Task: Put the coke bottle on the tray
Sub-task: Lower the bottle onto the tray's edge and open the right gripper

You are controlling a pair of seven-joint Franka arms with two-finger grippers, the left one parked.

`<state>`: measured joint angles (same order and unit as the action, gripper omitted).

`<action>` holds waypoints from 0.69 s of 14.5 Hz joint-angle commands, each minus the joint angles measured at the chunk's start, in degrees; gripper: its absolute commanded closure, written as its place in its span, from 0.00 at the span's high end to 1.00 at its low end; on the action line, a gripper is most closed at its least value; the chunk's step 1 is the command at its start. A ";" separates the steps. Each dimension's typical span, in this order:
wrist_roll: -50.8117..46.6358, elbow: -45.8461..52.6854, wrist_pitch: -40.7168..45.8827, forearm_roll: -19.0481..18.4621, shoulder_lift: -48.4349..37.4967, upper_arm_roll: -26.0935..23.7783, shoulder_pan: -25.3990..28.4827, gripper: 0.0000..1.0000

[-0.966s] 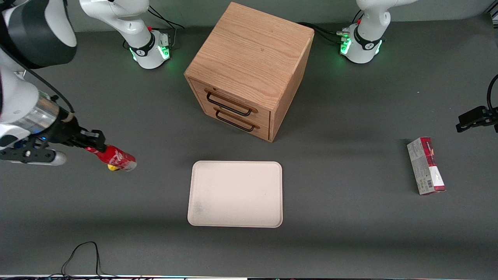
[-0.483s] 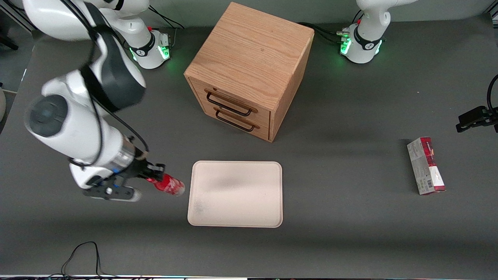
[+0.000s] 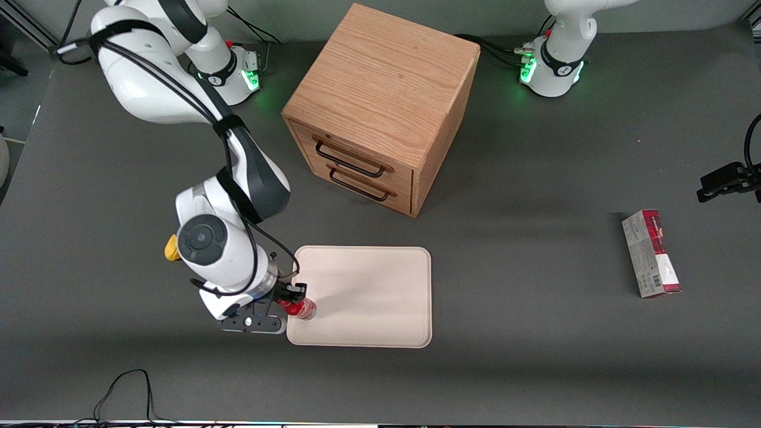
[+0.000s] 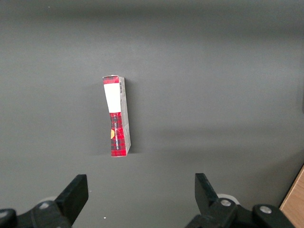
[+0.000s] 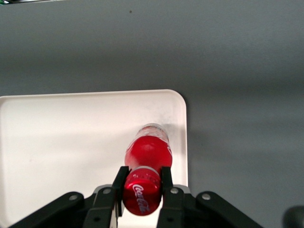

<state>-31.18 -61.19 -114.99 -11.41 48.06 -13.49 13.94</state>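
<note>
My gripper is clamped on the capped neck of the coke bottle, holding it over the cream-beige tray at the corner nearest the front camera and toward my working arm's end of the table. The bottle's clear base points down at the tray surface just inside the low rim; whether it touches cannot be told. A yellow lump lies on the table beside my arm, the wooden drawer cabinet stands farther from the front camera than the tray, and a red-and-grey carton lies toward the parked arm's end.

Dark grey table carries tray, cabinet, carton, lemon.
</note>
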 commanded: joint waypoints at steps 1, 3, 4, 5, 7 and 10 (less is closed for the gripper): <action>-0.82 -3.23 -7.51 -1.51 0.10 0.21 -0.05 0.00; -0.64 -3.59 -7.88 -1.42 0.10 0.57 -0.23 0.00; -0.73 -3.59 -7.88 -1.51 0.10 0.57 -0.23 0.29; -0.99 -3.76 -8.06 -2.03 0.10 0.65 -0.14 0.96; -2.48 -4.29 -8.41 -3.18 0.02 0.57 -0.05 1.00; -3.19 -3.94 -9.99 -3.09 -0.77 0.57 -0.14 1.00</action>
<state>-32.15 -63.70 -123.77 -13.04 49.46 -13.04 13.78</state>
